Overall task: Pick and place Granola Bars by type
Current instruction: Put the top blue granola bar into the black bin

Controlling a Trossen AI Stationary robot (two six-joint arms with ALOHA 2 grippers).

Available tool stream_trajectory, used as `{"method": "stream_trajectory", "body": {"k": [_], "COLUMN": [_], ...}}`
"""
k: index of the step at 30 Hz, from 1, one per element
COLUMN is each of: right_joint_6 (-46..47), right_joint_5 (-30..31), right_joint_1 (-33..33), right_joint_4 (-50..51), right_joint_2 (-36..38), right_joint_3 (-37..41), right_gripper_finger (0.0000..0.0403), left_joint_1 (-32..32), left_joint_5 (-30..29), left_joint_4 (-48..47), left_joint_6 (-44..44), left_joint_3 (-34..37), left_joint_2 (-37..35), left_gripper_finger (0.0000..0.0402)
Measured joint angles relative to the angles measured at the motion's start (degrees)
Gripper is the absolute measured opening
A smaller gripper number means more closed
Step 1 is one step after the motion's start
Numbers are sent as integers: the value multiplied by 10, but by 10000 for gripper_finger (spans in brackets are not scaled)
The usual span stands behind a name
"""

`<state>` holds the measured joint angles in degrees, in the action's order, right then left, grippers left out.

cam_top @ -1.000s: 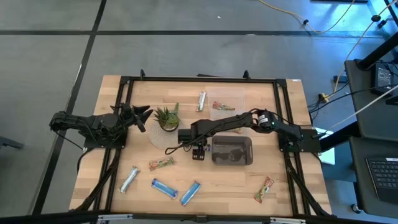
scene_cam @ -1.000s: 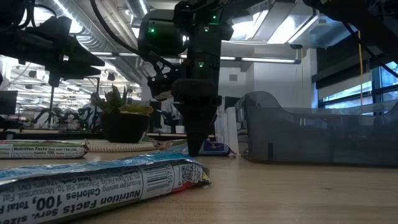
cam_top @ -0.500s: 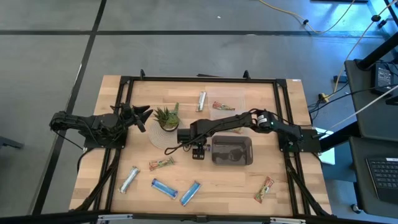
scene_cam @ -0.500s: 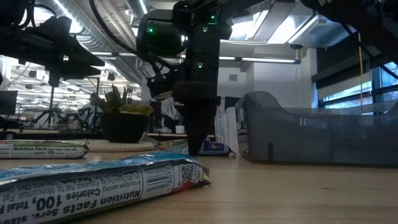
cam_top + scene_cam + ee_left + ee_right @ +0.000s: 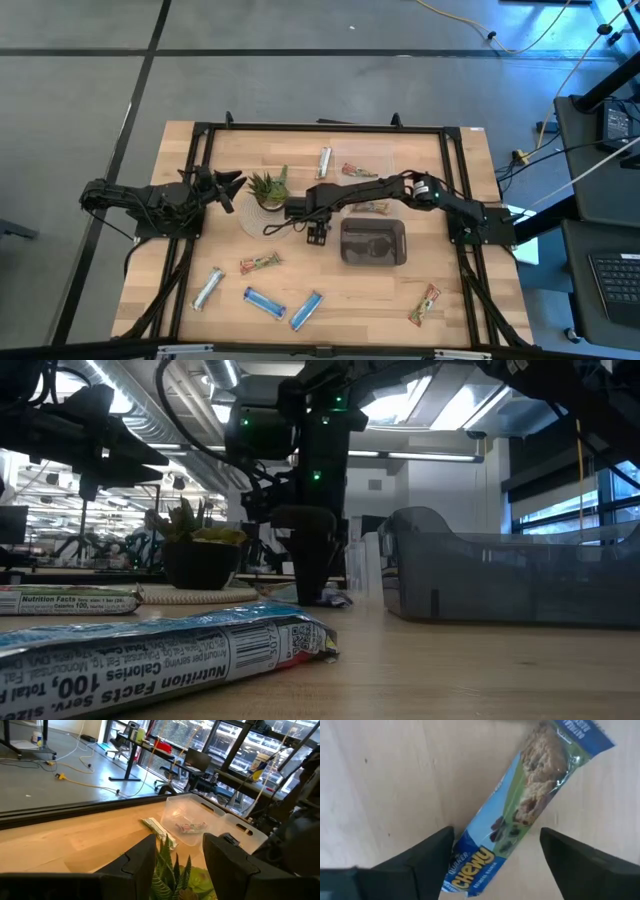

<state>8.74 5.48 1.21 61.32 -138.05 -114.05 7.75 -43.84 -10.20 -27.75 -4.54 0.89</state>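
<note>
My right gripper [image 5: 318,234] hangs open, fingers pointing down, over the middle of the table just left of the grey bin. In the right wrist view its fingers [image 5: 422,862] stand on either side of a blue Chewy bar [image 5: 520,820] lying flat on the wood. The low view shows the gripper [image 5: 314,592] down at the tabletop beside that bar [image 5: 337,599]. More bars lie near the front edge: green-tan [image 5: 258,263], silvery-white [image 5: 207,288], two blue [image 5: 265,301] [image 5: 307,309] and green-red [image 5: 425,305]. My left gripper [image 5: 228,184] waits open, raised, left of the plant.
A potted plant [image 5: 268,190] on a round mat stands left of centre. The grey bin [image 5: 373,242] sits right of my right gripper. A clear tray [image 5: 390,160] at the far side holds a bar, and a silvery bar [image 5: 324,160] lies beside it. Another bar [image 5: 370,207] lies under the right arm.
My right gripper has shifted a little toward the table's far edge, staying low over the wood, with its forearm swinging toward the far side. The left arm has kept still and the bar at my right gripper has shifted a little; the other bars have not moved.
</note>
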Motion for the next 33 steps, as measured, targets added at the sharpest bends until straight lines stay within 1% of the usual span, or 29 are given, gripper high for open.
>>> {"method": "stream_trajectory", "body": {"k": [3,8,12,15,18,20,25,29,33], "right_joint_6": [-2,1,34,27,14,12,-17,-32,-47], "right_joint_5": [16,13,13,13,13,12,6,-19,-29], "right_joint_1": [1,1,1,1,1,1,2,2,4], "right_joint_4": [-16,-26,-30,-34,-38,-38,-41,-38,-30], "right_joint_2": [1,1,1,1,0,0,0,0,-1], "right_joint_3": [8,9,9,9,9,9,9,8,3], "right_gripper_finger": [304,304,303,294,269,246,172,116,84], "left_joint_1": [0,0,0,0,0,0,0,0,0], "left_joint_5": [0,0,0,0,0,0,0,0,0], "left_joint_4": [0,0,0,0,0,0,0,0,0], "left_joint_6": [0,0,0,0,0,0,0,0,0], "left_joint_3": [0,0,0,0,0,0,0,0,0], "left_joint_2": [0,0,0,0,0,0,0,0,0], "left_gripper_finger": [157,157,157,157,157,157,157,157,157]}}
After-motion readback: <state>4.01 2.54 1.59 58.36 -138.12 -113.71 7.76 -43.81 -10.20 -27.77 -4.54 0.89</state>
